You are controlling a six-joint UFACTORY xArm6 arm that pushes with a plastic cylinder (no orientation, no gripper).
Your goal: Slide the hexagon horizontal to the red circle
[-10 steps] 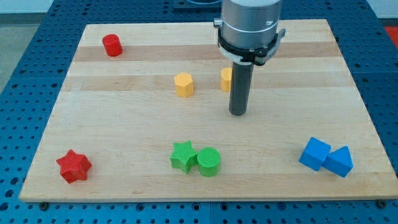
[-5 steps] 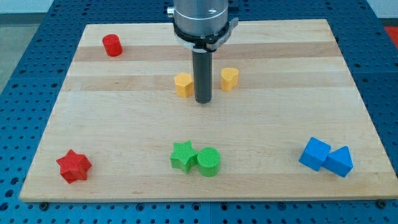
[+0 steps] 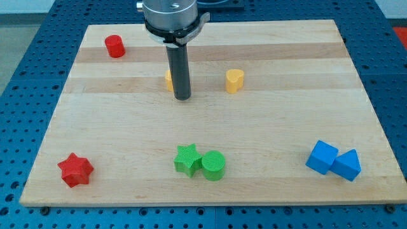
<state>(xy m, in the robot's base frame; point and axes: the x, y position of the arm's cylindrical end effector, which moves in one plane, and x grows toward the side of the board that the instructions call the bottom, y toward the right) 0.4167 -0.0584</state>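
The yellow hexagon (image 3: 168,79) sits near the board's middle top, mostly hidden behind my rod; only its left edge shows. My tip (image 3: 182,98) rests on the board just right of and below the hexagon, close against it. The red circle (image 3: 114,46) stands at the upper left corner, up and to the left of the hexagon.
A yellow heart (image 3: 234,81) lies right of the rod. A green star (image 3: 187,159) and green circle (image 3: 213,165) touch at the bottom centre. A red star (image 3: 75,169) is at the bottom left. A blue cube (image 3: 322,157) and blue triangle (image 3: 347,165) are at the bottom right.
My rod has moved left across the board, from right of the yellow heart to in front of the yellow hexagon, which has shifted slightly left and up.
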